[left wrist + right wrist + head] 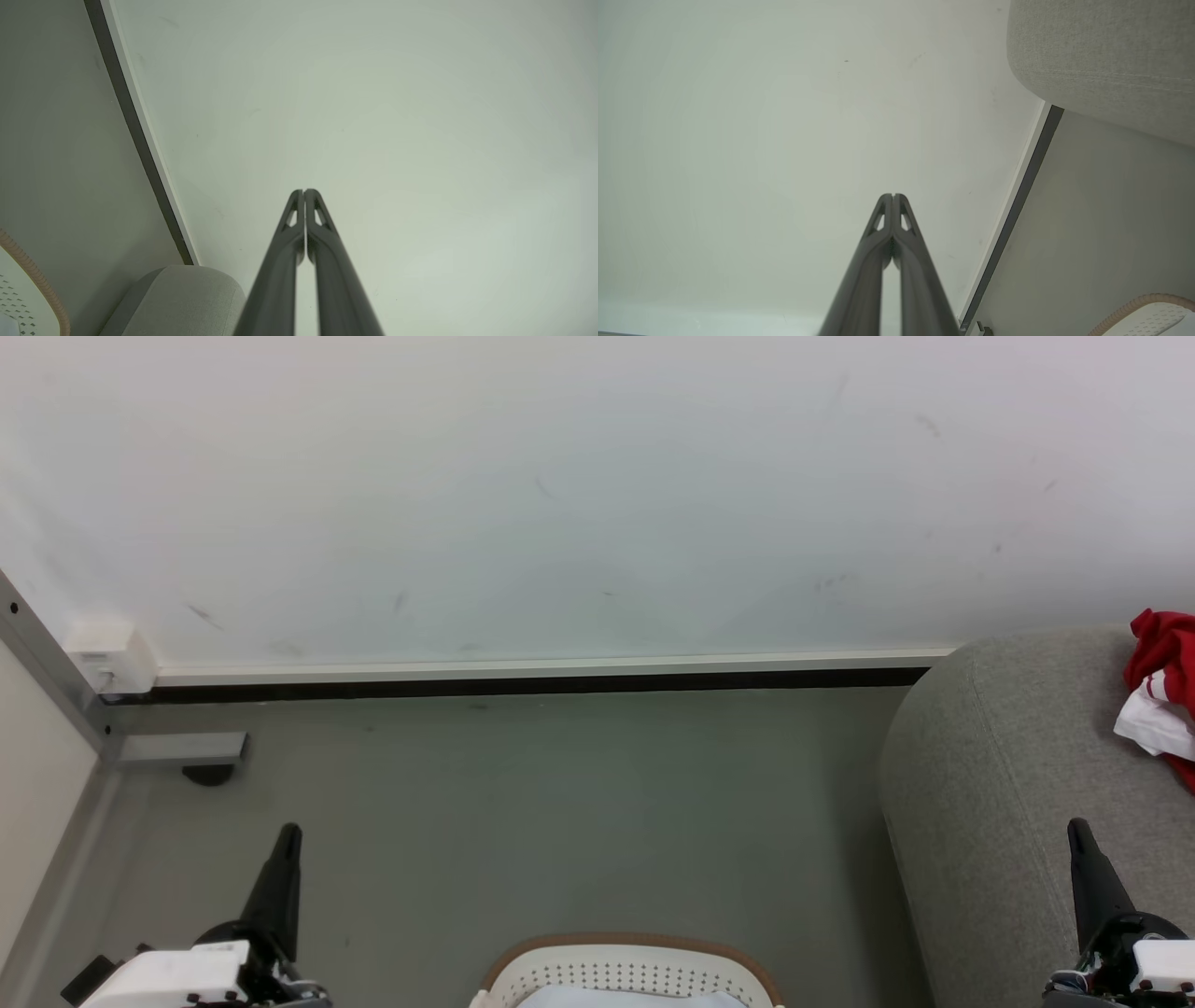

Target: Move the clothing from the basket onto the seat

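Left gripper (290,831), right gripper (1079,827) pressed together, empty. Basket (635,944) between them. Clothing (1160,686) on seat (1008,756) beyond right gripper.

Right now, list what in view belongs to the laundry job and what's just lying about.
Job: clothing on the seat; basket; left gripper and right gripper, both shut, empty.
Lying about: white box by the skirting; grey metal foot; floor; wall.

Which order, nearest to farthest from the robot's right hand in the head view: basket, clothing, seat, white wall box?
1. seat, lower right, overlapped by the right hand.
2. clothing, on the seat, far right.
3. basket, bottom centre.
4. white wall box, far left.
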